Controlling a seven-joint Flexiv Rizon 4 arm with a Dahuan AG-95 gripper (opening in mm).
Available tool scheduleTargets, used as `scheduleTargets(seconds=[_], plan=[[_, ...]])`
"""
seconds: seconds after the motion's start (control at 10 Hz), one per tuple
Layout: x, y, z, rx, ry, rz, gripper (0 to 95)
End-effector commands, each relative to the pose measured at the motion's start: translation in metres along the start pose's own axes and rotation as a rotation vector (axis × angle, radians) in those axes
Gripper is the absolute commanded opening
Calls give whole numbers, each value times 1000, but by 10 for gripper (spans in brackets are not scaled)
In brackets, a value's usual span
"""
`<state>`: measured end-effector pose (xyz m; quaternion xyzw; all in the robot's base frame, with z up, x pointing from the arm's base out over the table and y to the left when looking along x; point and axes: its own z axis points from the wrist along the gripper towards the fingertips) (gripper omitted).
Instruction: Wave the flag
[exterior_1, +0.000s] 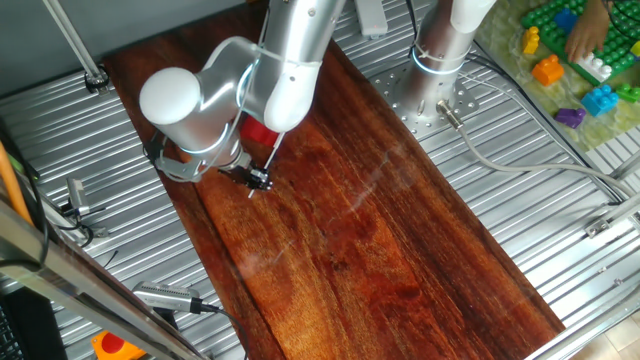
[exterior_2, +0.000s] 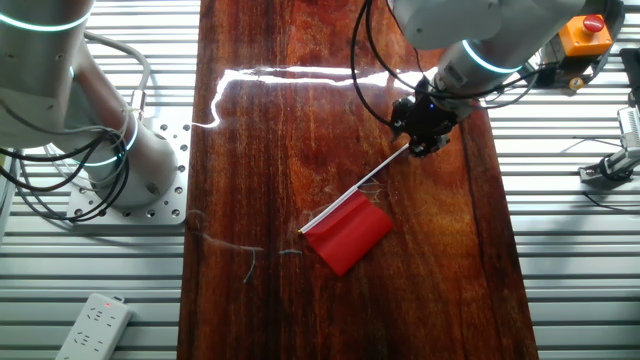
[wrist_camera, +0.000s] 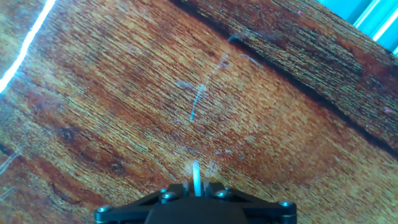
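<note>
Pincer (exterior_2: 424, 146) clamped on flag (exterior_2: 347, 232), thin white stick, plain red cloth

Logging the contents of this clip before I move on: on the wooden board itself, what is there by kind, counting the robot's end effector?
Flag (red cloth, white stick): 1
End effector (shut on the stick's end): 1
Total: 2
</note>
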<state>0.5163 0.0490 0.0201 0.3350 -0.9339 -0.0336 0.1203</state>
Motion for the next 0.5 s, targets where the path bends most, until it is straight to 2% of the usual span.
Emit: scheduleTargets(seconds=[0.1, 0.5], plan=[[3, 5, -9, 8, 9, -2, 380], [5, 10, -17, 13, 14, 13, 380]])
